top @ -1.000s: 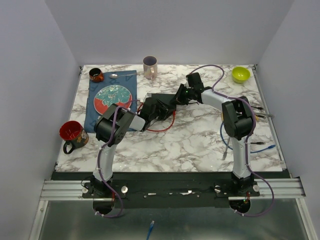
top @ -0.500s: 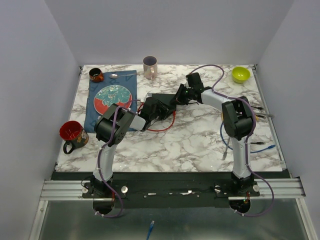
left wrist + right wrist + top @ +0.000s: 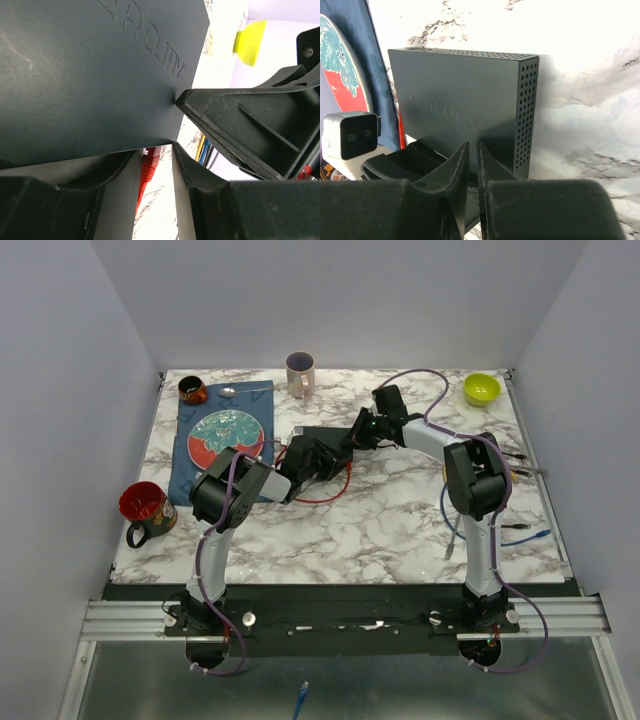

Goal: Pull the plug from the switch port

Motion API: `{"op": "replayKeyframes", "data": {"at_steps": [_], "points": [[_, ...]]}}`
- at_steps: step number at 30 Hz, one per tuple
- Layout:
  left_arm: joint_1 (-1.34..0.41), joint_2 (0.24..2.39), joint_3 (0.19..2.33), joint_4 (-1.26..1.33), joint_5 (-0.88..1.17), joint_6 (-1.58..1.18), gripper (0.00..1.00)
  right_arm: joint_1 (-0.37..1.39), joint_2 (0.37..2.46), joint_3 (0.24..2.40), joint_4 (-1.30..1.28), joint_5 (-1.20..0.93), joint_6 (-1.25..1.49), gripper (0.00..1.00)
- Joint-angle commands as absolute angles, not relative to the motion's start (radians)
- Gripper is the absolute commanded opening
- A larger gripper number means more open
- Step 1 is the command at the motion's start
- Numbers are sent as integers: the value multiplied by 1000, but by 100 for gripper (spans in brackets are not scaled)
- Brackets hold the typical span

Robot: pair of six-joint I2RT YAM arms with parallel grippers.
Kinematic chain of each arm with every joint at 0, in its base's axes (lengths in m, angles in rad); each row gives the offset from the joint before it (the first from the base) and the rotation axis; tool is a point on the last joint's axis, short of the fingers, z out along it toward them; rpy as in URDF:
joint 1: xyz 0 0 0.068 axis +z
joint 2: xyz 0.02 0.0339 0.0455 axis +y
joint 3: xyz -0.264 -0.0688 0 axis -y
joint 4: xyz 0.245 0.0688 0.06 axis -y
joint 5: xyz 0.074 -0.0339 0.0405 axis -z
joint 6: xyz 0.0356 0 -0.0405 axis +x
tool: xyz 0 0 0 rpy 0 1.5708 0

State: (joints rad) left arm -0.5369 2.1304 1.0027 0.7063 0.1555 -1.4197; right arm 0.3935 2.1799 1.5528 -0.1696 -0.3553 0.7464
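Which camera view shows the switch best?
The right wrist view: the switch shows its lettered face and its perforated side. The left wrist view shows only a part of that face, very near; the top external view shows it small and partly hidden.

Even bright light; soft shadows; wrist views blurred close up; overexposed marble

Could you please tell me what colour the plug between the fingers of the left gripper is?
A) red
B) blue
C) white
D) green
A: the left wrist view shows a red plug between the fingers of the left gripper, right at the edge of the black switch.
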Motion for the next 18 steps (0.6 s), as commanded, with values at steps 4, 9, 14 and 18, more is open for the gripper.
{"op": "replayKeyframes", "data": {"at_steps": [4,9,14,18], "points": [[-545,2149,960,678,175,-1370,42,400,2189,1517,-232,-273,704,20],[-545,2157,971,670,178,-1367,35,399,2191,1519,-233,-273,704,20],[-545,2158,979,658,173,-1367,31,400,2191,1519,-233,-273,703,20],[-540,2158,982,658,167,-1370,21,400,2191,1519,-235,-273,701,20]]}}
